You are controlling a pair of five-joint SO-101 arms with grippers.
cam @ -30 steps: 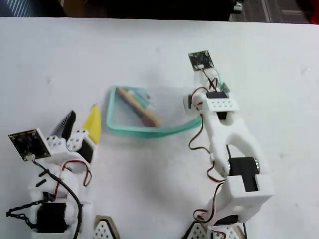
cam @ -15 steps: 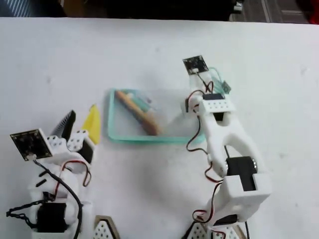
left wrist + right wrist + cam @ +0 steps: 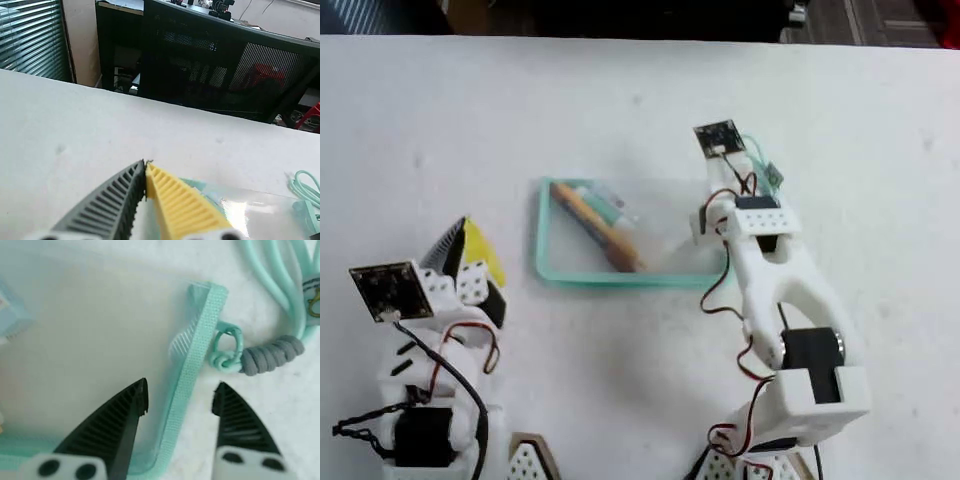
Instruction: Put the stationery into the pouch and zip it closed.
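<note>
High view: stationery [image 3: 598,226] already inside pouch [image 3: 620,281], flat mid-table. Right gripper [image 3: 180,390] jaws spread astride pouch end beside zip pull [image 3: 226,347]; left gripper [image 3: 146,167] pressed together, apart. Zipping likely remains.

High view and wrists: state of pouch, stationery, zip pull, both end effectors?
pouch: lying flat, holding the stationery.
stationery: inside the pouch, lying flat.
zip pull: at the pouch's corner by the cord; can't tell whether the zip is fully shut.
left end effector: shut, empty, beside the pouch, not touching.
right end effector: open, straddling the pouch's end edge.
</note>
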